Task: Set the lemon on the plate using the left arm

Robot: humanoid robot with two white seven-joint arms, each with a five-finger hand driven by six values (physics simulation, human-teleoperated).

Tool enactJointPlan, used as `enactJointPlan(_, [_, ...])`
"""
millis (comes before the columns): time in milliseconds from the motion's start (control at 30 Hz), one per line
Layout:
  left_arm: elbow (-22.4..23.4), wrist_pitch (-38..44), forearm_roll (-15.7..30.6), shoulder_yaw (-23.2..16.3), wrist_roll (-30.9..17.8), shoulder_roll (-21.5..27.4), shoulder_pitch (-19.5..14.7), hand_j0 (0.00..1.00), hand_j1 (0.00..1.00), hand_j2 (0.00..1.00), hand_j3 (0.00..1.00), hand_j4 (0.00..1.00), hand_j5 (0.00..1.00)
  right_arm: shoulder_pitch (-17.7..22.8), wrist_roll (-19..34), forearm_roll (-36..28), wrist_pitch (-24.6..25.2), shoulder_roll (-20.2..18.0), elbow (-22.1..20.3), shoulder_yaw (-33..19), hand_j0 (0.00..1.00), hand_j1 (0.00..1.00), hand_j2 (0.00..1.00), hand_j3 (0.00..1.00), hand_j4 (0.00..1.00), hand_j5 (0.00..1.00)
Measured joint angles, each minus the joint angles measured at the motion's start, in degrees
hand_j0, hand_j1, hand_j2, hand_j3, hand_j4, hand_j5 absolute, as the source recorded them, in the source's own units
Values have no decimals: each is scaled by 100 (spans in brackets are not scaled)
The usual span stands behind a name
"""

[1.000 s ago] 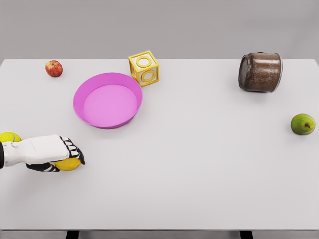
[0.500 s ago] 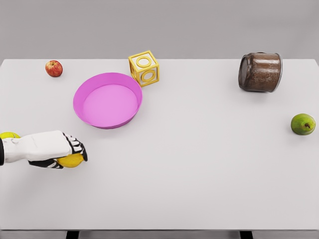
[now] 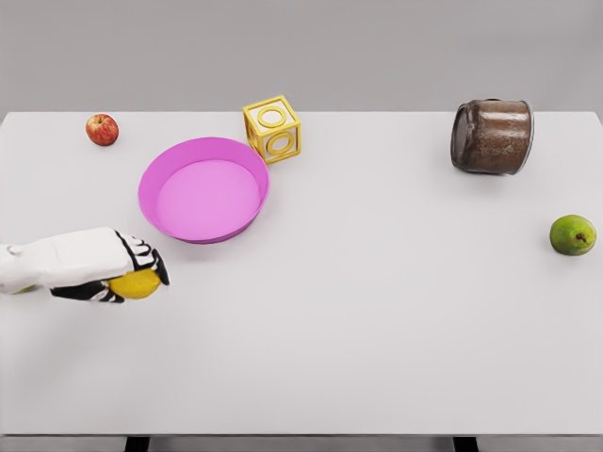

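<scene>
My left hand (image 3: 127, 273) comes in from the left edge with its fingers curled over a yellow lemon (image 3: 135, 284). The lemon shows only below and in front of the fingers, lifted a little off the white table (image 3: 377, 311). The pink plate (image 3: 204, 188) sits up and to the right of the hand, a short gap away, with nothing in it. The right arm does not appear.
A red apple (image 3: 102, 129) lies at the far left back. A yellow hollow cube (image 3: 272, 129) touches the plate's far right rim. A brown jar (image 3: 492, 137) lies on its side at the back right, and a green pear (image 3: 573, 234) rests near the right edge.
My left hand has risen and moved slightly toward the plate with the lemon in it. The yellow-green ball by the wrist is now hidden behind the forearm.
</scene>
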Motion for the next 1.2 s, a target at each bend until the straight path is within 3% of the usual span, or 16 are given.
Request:
enactJointPlan(433, [138, 1, 60, 149, -1, -193, -510, 46, 46, 46, 46, 46, 46, 0, 0, 0, 0, 0, 1, 0, 100, 100, 100, 100, 100, 100])
enactJointPlan(733, [295, 2, 45, 140, -1, -624, -782, 46, 46, 46, 46, 46, 46, 0, 0, 0, 0, 0, 3, 0, 100, 100, 100, 100, 100, 100])
enactJointPlan(1200, [948, 1, -7, 84, -1, -1484, -1398, 47, 47, 47, 47, 47, 47, 0, 0, 0, 0, 0, 2, 0, 100, 100, 100, 100, 100, 100])
